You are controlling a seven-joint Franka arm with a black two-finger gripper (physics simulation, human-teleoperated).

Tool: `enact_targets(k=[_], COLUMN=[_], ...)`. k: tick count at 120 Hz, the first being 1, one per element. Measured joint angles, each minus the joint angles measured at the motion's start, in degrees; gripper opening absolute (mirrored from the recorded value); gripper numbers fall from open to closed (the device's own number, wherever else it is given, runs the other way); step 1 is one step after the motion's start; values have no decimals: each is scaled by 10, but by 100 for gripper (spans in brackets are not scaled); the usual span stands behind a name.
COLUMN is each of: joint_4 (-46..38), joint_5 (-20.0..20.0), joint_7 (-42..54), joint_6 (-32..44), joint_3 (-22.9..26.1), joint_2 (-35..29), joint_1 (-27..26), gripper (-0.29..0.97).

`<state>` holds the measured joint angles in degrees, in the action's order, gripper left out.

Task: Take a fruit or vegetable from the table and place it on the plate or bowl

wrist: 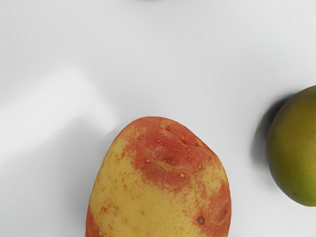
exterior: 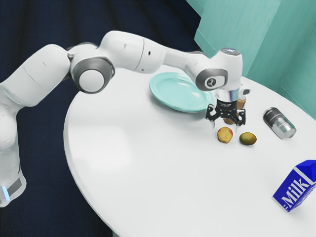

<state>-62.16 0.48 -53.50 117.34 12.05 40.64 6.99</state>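
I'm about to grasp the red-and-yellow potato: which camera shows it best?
The wrist view: the potato is close up, red patches and dimples clear, its lower end cut off. The exterior view shows it whole but small, on the table just below the open gripper, beside a green fruit.

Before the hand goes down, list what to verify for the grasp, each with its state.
1. Gripper open: ok.
2. Gripper above the red-yellow potato: ok.
3. Potato apart from the green mango: ok, a gap shows between them.
4. Plate near, its visible part bare: ok.
5. Gripper turned to span the potato's narrow width: cannot tell.
6. Can and milk carton away from the path to the plate: ok.
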Motion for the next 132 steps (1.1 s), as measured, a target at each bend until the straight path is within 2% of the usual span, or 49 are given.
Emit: enact_targets(k=[38, 62, 106, 121, 132], joint_4=[1, 0, -5, -26, -120], joint_5=[1, 1, 2, 5, 5], joint_7=[45, 62, 61, 45, 27], joint_6=[15, 22, 24, 22, 20], joint_3=[-1, -1, -1, -22, -65], joint_2=[18, 18, 17, -22, -127], joint_1=[-5, -6, -7, -25, -58], gripper=[67, 46, 33, 27, 26])
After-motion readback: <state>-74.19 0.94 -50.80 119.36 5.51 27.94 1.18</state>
